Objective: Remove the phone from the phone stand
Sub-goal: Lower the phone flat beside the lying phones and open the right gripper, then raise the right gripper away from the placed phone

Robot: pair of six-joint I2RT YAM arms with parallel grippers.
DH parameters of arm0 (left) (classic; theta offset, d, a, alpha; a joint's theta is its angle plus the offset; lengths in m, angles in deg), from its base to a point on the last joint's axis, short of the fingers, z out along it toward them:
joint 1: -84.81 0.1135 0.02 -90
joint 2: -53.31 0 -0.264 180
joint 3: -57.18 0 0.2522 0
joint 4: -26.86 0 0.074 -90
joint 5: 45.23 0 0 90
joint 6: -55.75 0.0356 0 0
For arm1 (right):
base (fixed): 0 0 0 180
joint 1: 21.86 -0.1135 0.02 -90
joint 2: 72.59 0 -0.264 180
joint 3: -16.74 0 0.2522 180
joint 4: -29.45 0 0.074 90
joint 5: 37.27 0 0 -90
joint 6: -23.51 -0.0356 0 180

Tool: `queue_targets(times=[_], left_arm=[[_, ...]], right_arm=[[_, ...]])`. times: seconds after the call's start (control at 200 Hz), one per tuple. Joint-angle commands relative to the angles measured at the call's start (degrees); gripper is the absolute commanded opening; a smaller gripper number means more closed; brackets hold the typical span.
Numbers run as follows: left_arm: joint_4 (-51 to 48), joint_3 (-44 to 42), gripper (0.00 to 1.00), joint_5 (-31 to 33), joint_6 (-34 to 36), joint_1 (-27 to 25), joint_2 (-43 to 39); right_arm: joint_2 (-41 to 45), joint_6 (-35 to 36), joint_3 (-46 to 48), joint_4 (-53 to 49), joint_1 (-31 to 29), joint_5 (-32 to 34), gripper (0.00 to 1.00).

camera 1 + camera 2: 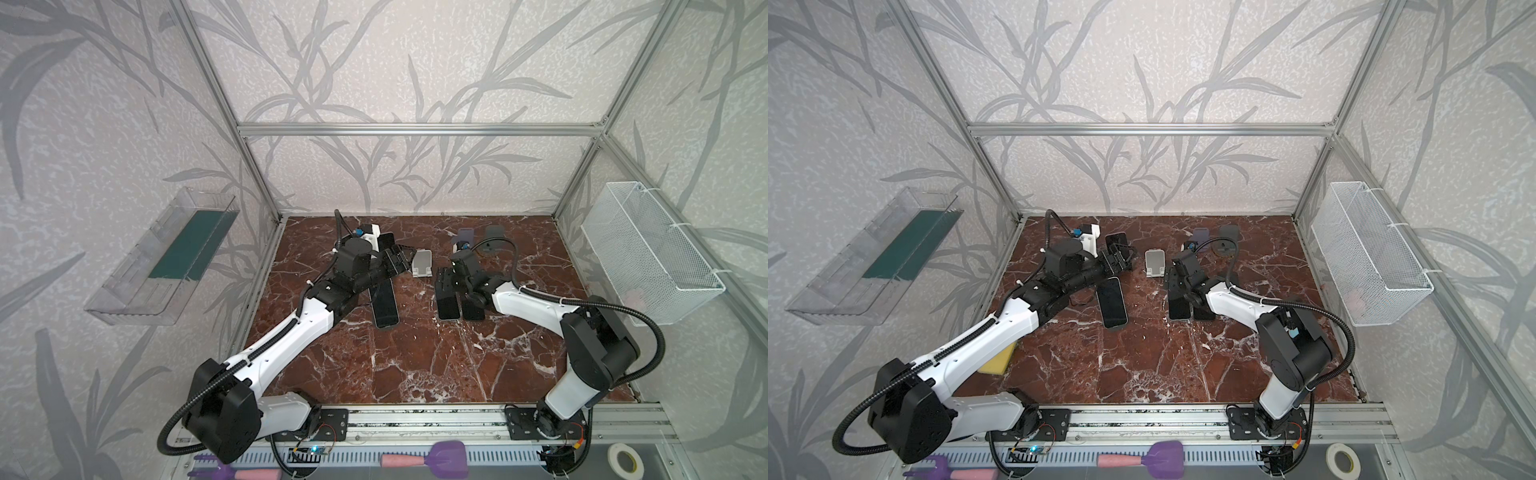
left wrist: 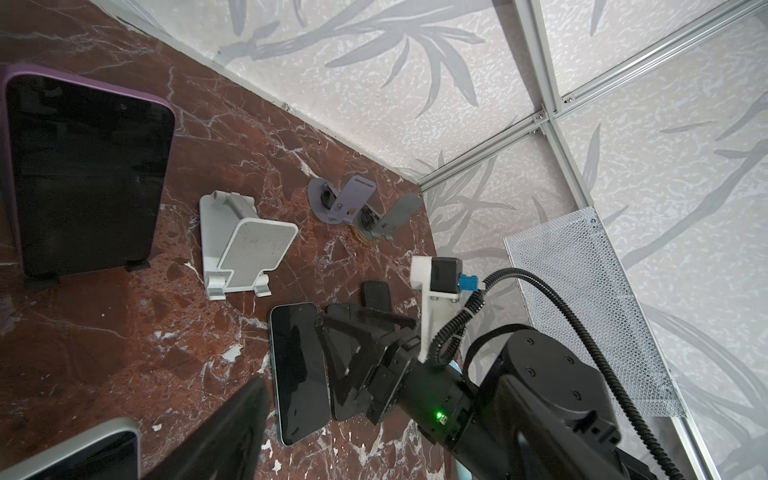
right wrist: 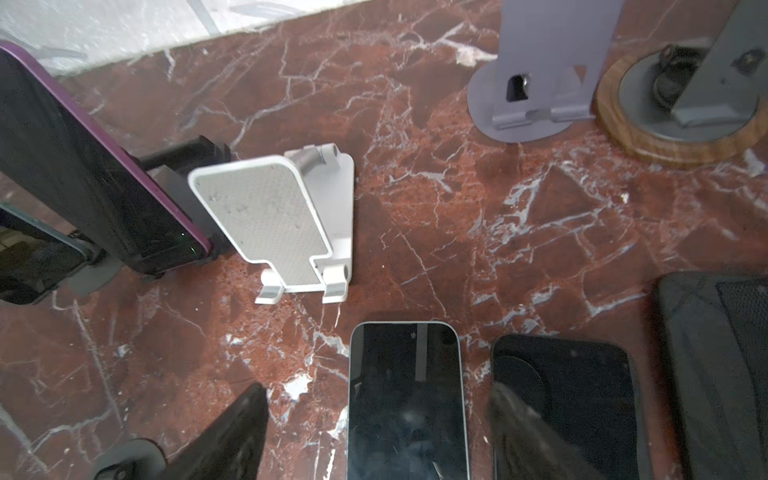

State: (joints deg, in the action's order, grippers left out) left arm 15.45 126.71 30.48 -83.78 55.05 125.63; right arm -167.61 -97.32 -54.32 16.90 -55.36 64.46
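Phone [image 2: 83, 174] in purple case sat on black phone stand [image 3: 183, 156]; left tool [image 1: 1121, 257] and right tool [image 3: 376, 399] stood with jaws apart, empty.

Lettering, labels, brands, numbers: none that I can read. Phone [image 3: 407, 399] on the worktop [image 3: 457, 228]: dark screen. White stand [image 3: 266, 216]: plain grey pad.

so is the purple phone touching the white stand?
Apart. The left wrist view shows bare marble between the purple phone and the white stand.
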Motion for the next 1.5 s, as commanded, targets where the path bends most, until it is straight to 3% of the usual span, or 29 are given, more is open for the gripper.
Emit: queue_targets(times=[0.0, 0.175, 0.305, 0.4, 0.45, 0.64, 0.72, 0.815, 0.97, 1.3, 1.495], left_arm=[[-0.8, 0.2, 0.88, 2.9, 1.2, 0.6, -2.5], [-1.3, -1.7, 0.99, 8.8, 0.9, 1.5, -4.9], [-0.6, -3.8, 0.99, 14.0, 0.2, 2.3, -7.1], [0.4, -5.3, 0.99, 16.9, -0.1, 2.9, -8.7], [0.8, -6.0, 0.99, 18.1, -0.2, 3.3, -9.4], [1.5, -7.0, 0.99, 20.4, -0.7, 5.4, -11.1], [1.6, -7.1, 0.99, 20.3, -1.2, 6.1, -10.9], [1.7, -7.1, 0.99, 19.6, -1.7, 6.6, -10.7], [2.0, -7.1, 0.99, 18.5, -2.7, 7.3, -10.4], [2.3, -7.2, 0.99, 17.3, -3.9, 9.0, -9.5], [2.6, -7.3, 0.99, 16.7, -4.2, 9.4, -8.9]], right_arm=[[2.0, -0.7, -0.1, -2.5, -0.6, 0.4, 0.83], [2.9, -0.1, -2.6, -6.8, -2.3, 0.7, 0.84], [4.3, 0.3, -2.4, -9.6, -3.2, 1.6, 0.86], [5.5, 0.8, -2.0, -12.7, -3.2, 2.7, 0.94], [6.3, 1.1, -1.7, -14.7, -3.2, 4.3, 1.00], [10.3, -4.1, 0.5, -21.9, -3.2, 16.7, 0.99], [12.3, -5.0, 1.8, -23.5, -2.9, 18.9, 0.99], [14.7, -1.3, 4.5, -20.2, -2.9, 16.3, 1.00], [18.2, 2.3, 8.0, -14.6, -3.0, 8.2, 0.91], [22.8, 0.9, 12.1, -8.1, -3.0, 7.1, 0.80], [21.1, -1.2, 11.1, -7.5, -3.1, 6.6, 0.79]])
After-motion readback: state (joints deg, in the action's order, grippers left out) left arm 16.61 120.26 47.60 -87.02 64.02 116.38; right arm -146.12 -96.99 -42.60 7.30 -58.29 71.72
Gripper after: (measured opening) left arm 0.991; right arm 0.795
